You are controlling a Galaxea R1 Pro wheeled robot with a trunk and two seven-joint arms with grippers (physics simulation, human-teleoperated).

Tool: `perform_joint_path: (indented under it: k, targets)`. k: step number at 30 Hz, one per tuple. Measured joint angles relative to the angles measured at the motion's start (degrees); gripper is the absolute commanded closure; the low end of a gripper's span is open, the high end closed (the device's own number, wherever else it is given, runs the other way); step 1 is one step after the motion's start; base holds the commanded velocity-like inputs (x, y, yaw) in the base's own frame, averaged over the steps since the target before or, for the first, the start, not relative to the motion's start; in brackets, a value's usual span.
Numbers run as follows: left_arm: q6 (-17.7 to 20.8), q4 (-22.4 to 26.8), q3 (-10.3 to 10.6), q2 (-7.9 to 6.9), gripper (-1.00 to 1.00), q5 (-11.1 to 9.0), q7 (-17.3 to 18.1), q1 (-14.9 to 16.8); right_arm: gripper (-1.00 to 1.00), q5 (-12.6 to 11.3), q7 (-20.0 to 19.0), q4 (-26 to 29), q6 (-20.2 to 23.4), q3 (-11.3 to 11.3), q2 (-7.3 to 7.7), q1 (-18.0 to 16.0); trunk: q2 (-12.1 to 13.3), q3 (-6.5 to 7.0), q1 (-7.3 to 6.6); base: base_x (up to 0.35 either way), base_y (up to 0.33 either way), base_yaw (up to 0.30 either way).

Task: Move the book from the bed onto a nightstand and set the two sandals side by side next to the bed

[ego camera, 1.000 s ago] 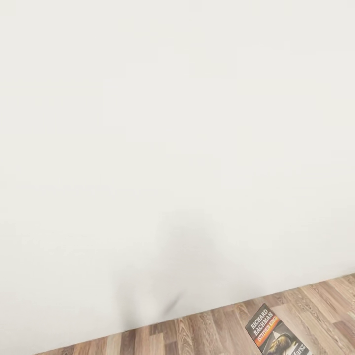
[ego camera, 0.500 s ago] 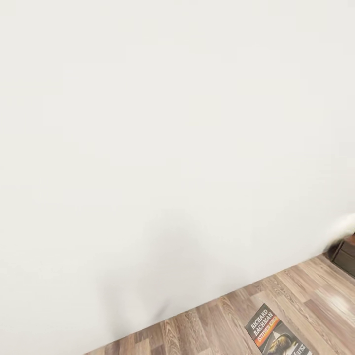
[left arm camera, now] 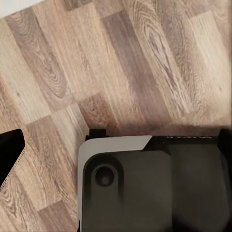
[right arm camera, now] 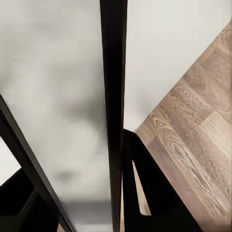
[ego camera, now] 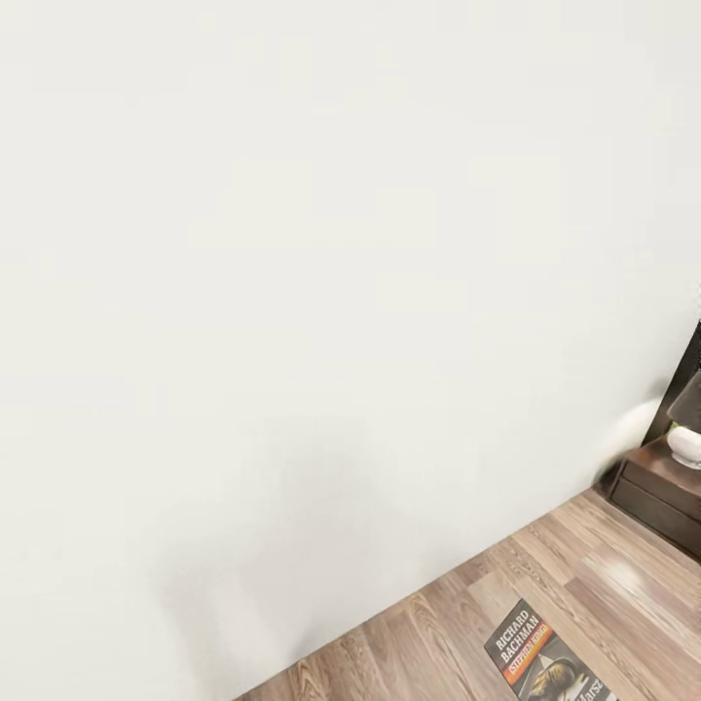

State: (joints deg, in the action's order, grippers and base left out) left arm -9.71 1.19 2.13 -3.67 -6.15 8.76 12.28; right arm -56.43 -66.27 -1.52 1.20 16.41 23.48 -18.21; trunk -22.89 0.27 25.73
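One book [ego camera: 545, 654] shows low in the head view, over wood-plank floor [ego camera: 438, 633]. Right gripper [right arm camera: 116, 145] clamps its thin edge; the left gripper's jaws cannot be told. A nightstand [ego camera: 662, 492] stands against the white wall [ego camera: 321, 273].

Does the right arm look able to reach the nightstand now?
Probably not yet. The nightstand sits at the head view's right edge, with floor between it and the book; nothing blocks the way.

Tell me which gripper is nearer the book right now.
Right. The right gripper has the book edge-on between its fingers, apparently clamped. The left wrist camera faces the wood floor beside the robot's base, apart from the book.
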Motion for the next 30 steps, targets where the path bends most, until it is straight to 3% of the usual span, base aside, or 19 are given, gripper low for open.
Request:
perform_joint_path:
  k: [11,30]
  targets:
    - [0.0,0.0,0.0,0.00,-1.00,0.0,0.0,0.0,1.00,0.0,0.0,0.0,0.0,-0.1,0.09,0.0,0.0,0.04,0.03,0.181,0.000,-0.052]
    - [0.0,0.0,0.1,0.00,-1.00,0.0,0.0,0.0,1.00,-0.1,0.0,0.0,0.0,0.0,0.09,0.0,0.0,0.73,0.03,0.002,0.000,-0.271]
